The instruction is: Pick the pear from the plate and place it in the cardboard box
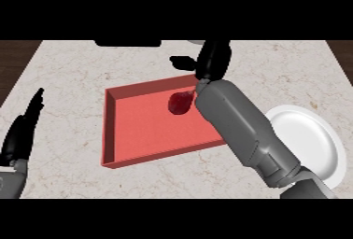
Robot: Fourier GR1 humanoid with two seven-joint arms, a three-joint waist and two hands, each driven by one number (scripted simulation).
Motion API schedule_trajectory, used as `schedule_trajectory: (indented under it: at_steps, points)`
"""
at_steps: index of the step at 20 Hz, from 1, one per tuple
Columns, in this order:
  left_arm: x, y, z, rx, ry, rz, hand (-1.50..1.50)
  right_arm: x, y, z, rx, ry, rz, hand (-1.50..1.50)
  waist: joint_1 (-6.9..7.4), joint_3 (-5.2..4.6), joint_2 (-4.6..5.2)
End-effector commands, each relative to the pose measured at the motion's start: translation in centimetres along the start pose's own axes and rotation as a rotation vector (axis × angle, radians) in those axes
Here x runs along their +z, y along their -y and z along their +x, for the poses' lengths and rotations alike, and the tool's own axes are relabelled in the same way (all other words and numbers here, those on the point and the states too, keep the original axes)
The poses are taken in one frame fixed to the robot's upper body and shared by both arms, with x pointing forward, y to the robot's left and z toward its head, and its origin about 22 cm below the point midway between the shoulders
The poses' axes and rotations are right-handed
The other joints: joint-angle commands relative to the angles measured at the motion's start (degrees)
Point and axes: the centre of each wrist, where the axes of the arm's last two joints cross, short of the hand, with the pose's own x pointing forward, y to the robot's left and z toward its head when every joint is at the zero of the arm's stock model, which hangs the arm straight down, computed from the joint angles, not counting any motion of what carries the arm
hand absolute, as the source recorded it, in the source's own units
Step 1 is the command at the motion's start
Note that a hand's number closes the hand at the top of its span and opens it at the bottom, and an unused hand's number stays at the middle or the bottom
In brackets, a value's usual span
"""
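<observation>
Pear (180, 103), dark red, sits inside our red box (148, 126), near its far side. Our right hand (212, 58) is just past the box's far edge, fingers loose and holding nothing. Our white plate (310, 140) lies on the tabletop (76, 65), right of the box. Our left hand (21, 130) rests open at the left edge.
</observation>
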Motion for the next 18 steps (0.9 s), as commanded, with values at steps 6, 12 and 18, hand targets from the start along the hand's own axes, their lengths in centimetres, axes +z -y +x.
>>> schedule_trajectory:
  at_steps: [6, 12, 18]
  points:
    - [1.1, -1.9, -1.5, -0.013, -0.026, 0.035, 0.0, 1.5, 5.1, -3.0, -0.181, -0.028, -0.079, -1.5, -3.01, -0.02, -1.14]
    - [1.9, -1.6, -2.2, -0.005, -0.06, 0.057, 0.0, 3.7, 11.7, -7.7, -0.164, -0.06, -0.111, -1.5, -4.78, -0.06, -1.45]
    - [2.4, -2.3, -2.0, -0.02, -0.048, 0.035, 0.0, 7.6, 20.0, -10.4, -0.111, -0.055, -0.1, -1.5, -3.31, -0.02, -0.97]
